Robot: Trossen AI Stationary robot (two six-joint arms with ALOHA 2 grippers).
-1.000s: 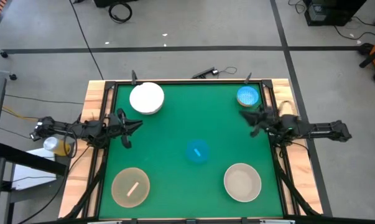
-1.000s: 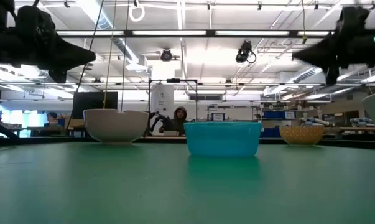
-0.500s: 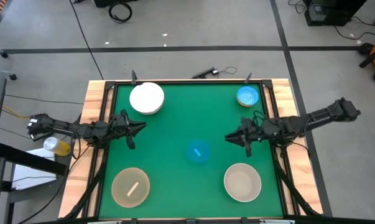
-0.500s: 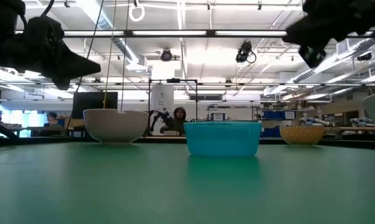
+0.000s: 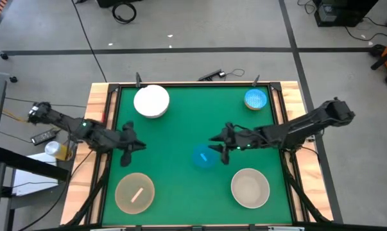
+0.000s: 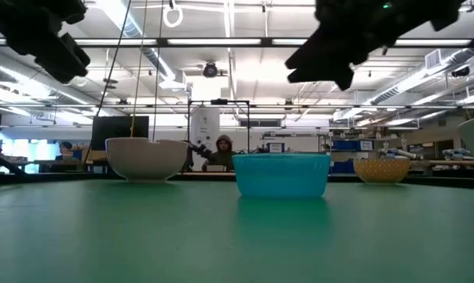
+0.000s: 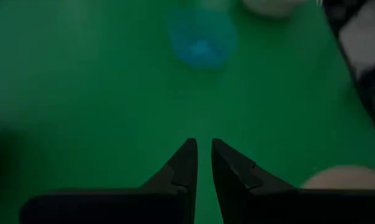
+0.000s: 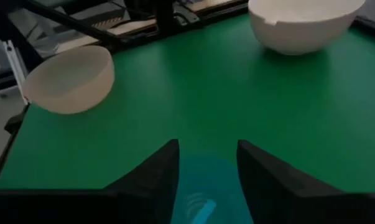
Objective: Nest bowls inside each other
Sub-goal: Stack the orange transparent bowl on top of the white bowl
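A small blue bowl (image 5: 204,156) (image 6: 281,174) stands on its base in the middle of the green table. My right gripper (image 5: 219,147) (image 8: 206,158) hovers open above its right side, touching nothing. A white bowl (image 5: 151,101) stands far left and a second blue bowl (image 5: 255,99) far right. A tan bowl (image 5: 135,192) sits near left and a beige bowl (image 5: 249,187) near right. My left gripper (image 5: 128,151) (image 7: 203,152) hangs above the table's left side, shut but for a thin slit.
Raised black rails (image 5: 103,128) frame the mat on all sides. Bare green mat (image 5: 193,115) lies between the bowls. A person (image 6: 222,149) sits in the room beyond the far edge.
My right gripper has swung from the table's right edge toward the middle, ending over the centre blue bowl and tipping downward. My left gripper has drifted a little toward the near edge. The bowls have not moved.
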